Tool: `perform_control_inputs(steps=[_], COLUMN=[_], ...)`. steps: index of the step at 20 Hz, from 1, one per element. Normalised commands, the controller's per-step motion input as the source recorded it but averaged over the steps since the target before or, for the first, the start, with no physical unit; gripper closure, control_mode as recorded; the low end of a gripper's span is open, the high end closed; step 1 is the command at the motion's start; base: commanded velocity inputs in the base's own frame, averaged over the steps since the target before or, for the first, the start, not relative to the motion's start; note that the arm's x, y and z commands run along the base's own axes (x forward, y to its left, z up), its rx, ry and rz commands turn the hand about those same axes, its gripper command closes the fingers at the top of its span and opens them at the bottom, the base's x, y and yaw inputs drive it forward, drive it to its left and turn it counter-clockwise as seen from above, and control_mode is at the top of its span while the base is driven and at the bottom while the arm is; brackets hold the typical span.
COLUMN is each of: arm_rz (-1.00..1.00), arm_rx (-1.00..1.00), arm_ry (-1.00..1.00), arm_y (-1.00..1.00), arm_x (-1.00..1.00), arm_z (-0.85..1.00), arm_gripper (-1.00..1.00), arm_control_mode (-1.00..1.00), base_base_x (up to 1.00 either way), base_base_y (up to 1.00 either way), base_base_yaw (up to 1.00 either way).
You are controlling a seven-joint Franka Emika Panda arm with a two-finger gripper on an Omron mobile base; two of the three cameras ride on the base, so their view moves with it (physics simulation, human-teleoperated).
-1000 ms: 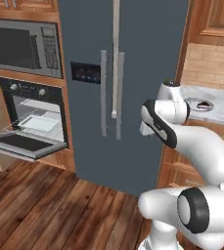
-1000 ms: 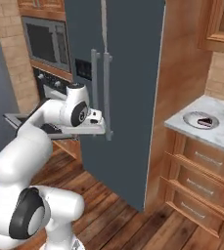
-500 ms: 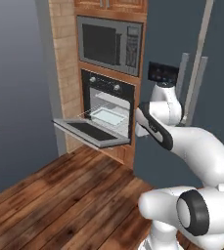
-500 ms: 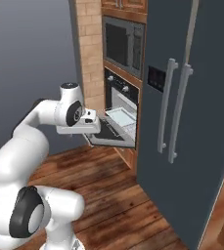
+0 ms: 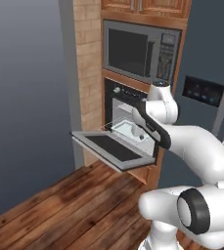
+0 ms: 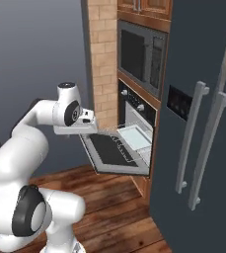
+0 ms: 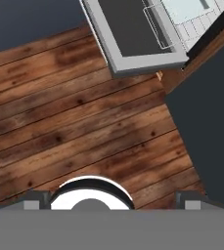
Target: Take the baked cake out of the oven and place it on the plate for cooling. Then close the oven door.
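The oven [image 5: 128,114] sits in the wood surround below the grey microwave [image 5: 140,51], and the oven door [image 5: 114,149] hangs fully dropped, its dark glass facing up and level; inside, on the wire rack [image 6: 134,137], lies a pale, shallow rectangular pan [image 5: 127,128], which is empty; the cake is already on the plate on the counter, outside the present views. The gripper [image 6: 87,118] is carried at the end of a folded arm, beside the open door and off its outer corner, touching nothing; the jaws are spread open, since the fingertips show far apart at the bottom corners of the hand view. The hand camera looks straight down on the plank floor [image 7: 84,122], with the door's grey frame [image 7: 147,61] and the rack's edge at the top. By my reading the step in hand is the approach to the oven, with the cake already set on the plate; the next move calls for going to the lowered door and pushing it up shut.
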Motion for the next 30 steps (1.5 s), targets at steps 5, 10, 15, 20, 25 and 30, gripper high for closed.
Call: perform_control_inputs(steps=[5,10,15,20,25,30], arm_rz=[0.0,0.0,0.0,0.0,0.0,0.0], arm_rx=[0.0,0.0,0.0,0.0,0.0,0.0], arm_ry=[0.0,0.0,0.0,0.0,0.0,0.0], arm_y=[0.0,0.0,0.0,0.0,0.0,0.0], arm_x=[0.0,0.0,0.0,0.0,0.0,0.0], arm_z=[0.0,0.0,0.0,0.0,0.0,0.0], arm_gripper=[-1.0,-1.0,-1.0,-1.0,-1.0,-1.0], arm_control_mode=[1.0,1.0,1.0,1.0,1.0,1.0], base_base_x=[0.93,0.71,0.58,0.51,0.62,0.61], base_base_y=[-0.04,-0.26,-0.26,-0.21,-0.21,-0.16], base_base_yaw=[0.22,0.23,0.19,0.12,0.1,0.09])
